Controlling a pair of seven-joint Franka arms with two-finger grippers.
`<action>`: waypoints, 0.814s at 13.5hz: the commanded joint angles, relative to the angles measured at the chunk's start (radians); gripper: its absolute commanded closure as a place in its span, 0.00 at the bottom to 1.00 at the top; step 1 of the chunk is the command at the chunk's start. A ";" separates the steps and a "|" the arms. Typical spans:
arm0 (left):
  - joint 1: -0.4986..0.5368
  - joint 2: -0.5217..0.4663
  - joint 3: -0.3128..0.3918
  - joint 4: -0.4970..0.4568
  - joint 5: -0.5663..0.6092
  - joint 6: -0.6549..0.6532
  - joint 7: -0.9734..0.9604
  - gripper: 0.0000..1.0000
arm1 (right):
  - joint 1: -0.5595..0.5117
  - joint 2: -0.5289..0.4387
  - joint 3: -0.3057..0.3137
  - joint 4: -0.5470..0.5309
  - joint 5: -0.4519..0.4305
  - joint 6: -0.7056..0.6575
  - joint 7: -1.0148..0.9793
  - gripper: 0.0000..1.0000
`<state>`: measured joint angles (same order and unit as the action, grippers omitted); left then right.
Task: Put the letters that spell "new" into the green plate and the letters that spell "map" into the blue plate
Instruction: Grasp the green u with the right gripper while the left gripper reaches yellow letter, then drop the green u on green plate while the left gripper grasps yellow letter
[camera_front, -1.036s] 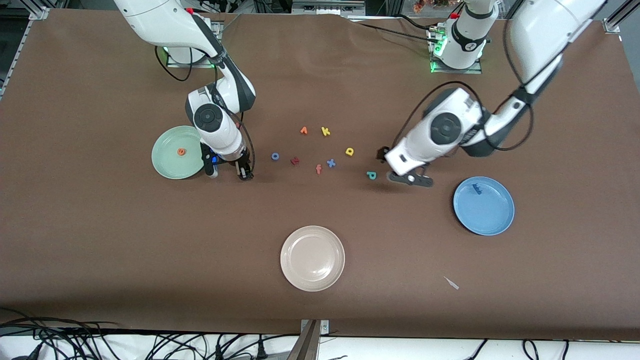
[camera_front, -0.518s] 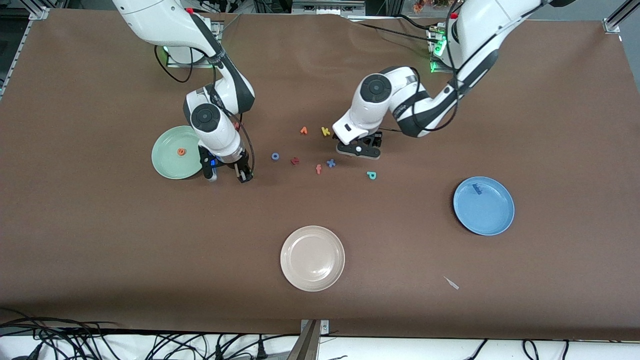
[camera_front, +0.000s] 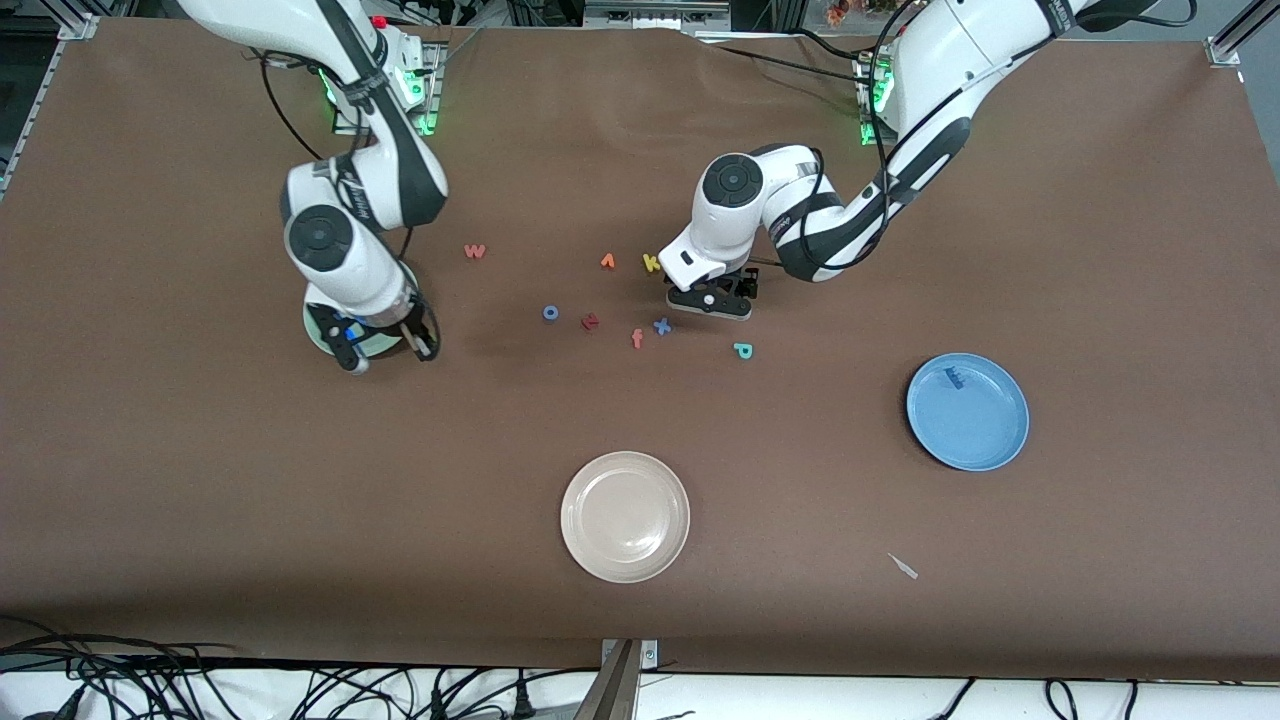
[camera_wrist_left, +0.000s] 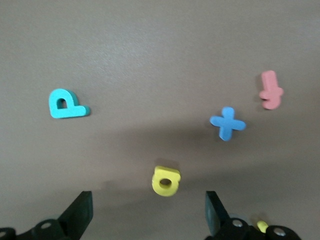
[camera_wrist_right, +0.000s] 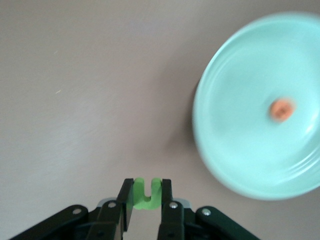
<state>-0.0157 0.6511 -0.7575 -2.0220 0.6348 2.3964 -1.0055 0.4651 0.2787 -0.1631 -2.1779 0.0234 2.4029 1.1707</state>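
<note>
My right gripper (camera_wrist_right: 147, 200) is shut on the green "n" (camera_wrist_right: 147, 194). It hangs over the table (camera_front: 425, 345), just beside the green plate (camera_wrist_right: 240, 125). That plate (camera_front: 313, 333) holds the orange "e" (camera_wrist_right: 281, 110) and is mostly hidden under the arm in the front view. The pink-red "w" (camera_front: 475, 251) lies farther from the camera. My left gripper (camera_wrist_left: 147, 212) stands open low over the yellow "a" (camera_wrist_left: 166, 181), its place in the front view (camera_front: 710, 303). The teal "p" (camera_front: 742, 350) (camera_wrist_left: 67, 104) lies nearby. The blue plate (camera_front: 985, 435) holds the blue "m" (camera_front: 955, 377).
Around the left gripper lie a blue "x" (camera_front: 661, 326), a pink "f" (camera_front: 637, 339), a dark red letter (camera_front: 590, 321), a blue "o" (camera_front: 550, 313), an orange pointed letter (camera_front: 607, 261) and a yellow "k" (camera_front: 651, 263). A cream plate (camera_front: 625, 545) sits nearer the camera.
The right gripper shut on the green "n" and carried it toward the green plate, uncovering the "w". The left arm swung from beside the "p" to over the yellow "a".
</note>
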 joint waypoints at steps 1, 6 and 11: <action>-0.012 0.050 0.006 0.026 0.098 0.006 -0.080 0.04 | 0.004 -0.085 -0.073 -0.147 0.007 0.016 -0.166 0.95; -0.041 0.081 0.009 0.052 0.106 0.006 -0.122 0.14 | 0.003 -0.062 -0.098 -0.207 0.104 0.022 -0.210 0.89; -0.081 0.084 0.043 0.055 0.106 0.006 -0.137 0.25 | 0.004 -0.076 -0.096 -0.184 0.113 0.007 -0.215 0.00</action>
<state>-0.0781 0.7228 -0.7280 -1.9890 0.7052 2.4024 -1.1152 0.4649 0.2287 -0.2598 -2.3688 0.1163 2.4159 0.9761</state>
